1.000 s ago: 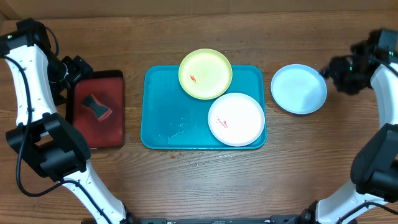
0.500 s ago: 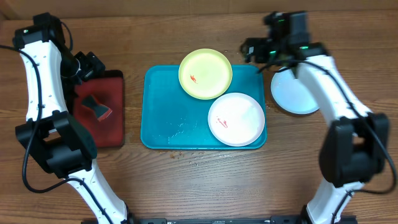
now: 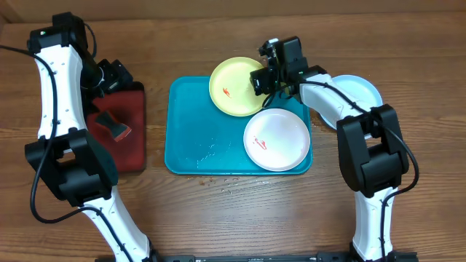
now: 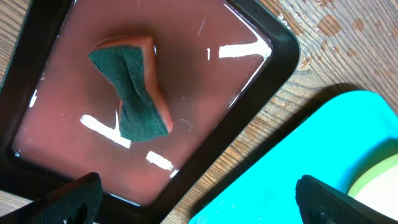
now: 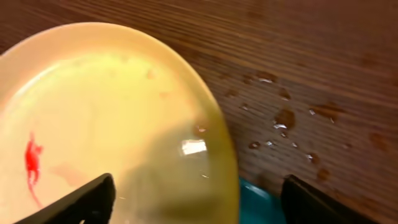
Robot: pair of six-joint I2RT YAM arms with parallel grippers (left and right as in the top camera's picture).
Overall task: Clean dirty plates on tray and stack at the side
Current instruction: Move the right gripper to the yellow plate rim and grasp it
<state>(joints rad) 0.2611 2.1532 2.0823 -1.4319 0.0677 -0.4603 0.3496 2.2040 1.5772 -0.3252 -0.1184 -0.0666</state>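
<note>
The teal tray [image 3: 196, 124] lies mid-table. A yellow-green plate [image 3: 233, 87] with a red smear rests on its far edge; a white plate [image 3: 280, 142] with a red smear sits at its near right. A pale blue plate [image 3: 364, 87] lies on the wood to the right, partly hidden by my right arm. My right gripper [image 3: 263, 80] is open over the yellow-green plate's right rim [image 5: 211, 124], one finger on each side of the rim. My left gripper [image 3: 116, 76] is open above the red tray's corner [image 4: 261, 37], empty.
A smaller red tray with a black rim [image 3: 124, 138] sits left of the teal tray and holds a green-and-orange sponge [image 4: 134, 93]. Water drops dot the wood beside the plate [image 5: 283, 118]. The teal tray's corner shows in the left wrist view [image 4: 323, 162].
My right arm swung left from beside the pale blue plate to the yellow-green plate's right rim. My left gripper shifted slightly right over the red tray's far corner.
</note>
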